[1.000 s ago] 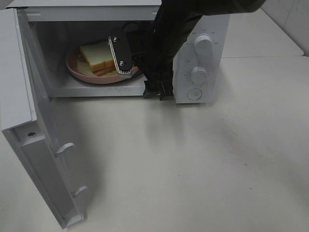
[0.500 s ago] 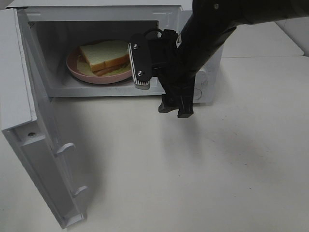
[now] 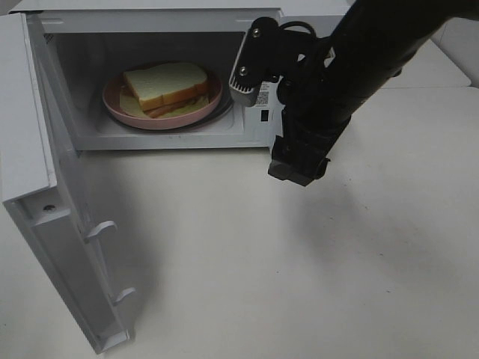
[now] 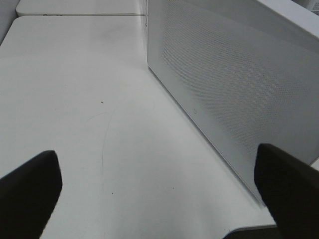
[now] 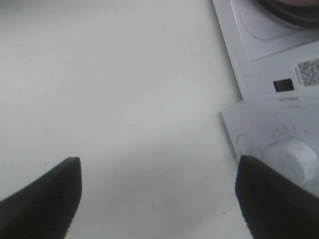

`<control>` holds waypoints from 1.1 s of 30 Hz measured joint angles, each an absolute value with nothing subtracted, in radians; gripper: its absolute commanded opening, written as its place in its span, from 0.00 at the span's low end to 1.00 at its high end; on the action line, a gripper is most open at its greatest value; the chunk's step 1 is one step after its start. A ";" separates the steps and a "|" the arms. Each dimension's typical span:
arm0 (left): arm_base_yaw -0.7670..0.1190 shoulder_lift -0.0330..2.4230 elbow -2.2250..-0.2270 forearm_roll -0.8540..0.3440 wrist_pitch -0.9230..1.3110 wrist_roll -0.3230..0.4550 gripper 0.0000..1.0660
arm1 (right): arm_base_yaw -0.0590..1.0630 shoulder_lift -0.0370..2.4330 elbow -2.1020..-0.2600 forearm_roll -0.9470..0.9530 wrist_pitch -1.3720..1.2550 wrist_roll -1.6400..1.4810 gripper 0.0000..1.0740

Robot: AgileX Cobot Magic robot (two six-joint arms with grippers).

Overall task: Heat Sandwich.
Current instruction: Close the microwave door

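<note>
Both jaws gape empty; the sandwich (image 3: 166,84) lies in the microwave (image 3: 150,19), apart from them.

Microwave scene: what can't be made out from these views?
- Knob: right wrist, cut by the edge. In exterior high the control panel is hidden behind the right arm.
- Sandwich filling: exterior high, too small and covered by the top slice.
- Plate: right wrist shows only a blurred sliver at the edge.
- Left hand: outside exterior high. Left wrist shows dark fingers, cut off.
</note>
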State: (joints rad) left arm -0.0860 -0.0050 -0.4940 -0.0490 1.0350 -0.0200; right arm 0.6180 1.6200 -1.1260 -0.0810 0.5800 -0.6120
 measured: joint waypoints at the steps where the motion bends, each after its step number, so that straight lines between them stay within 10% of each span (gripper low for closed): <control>1: -0.086 -0.005 -0.494 -0.049 1.035 -0.020 0.92 | 0.618 1.600 -1.113 -0.081 0.592 -0.580 0.75; 33: -0.086 -0.005 -0.494 -0.049 1.035 -0.020 0.92 | 0.618 0.937 -0.864 -0.074 1.036 -0.096 0.71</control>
State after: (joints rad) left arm -0.0860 -0.0050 -0.4940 -0.0490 1.0350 -0.0200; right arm 0.6180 0.9370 -0.8640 -0.0740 1.0360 -0.0960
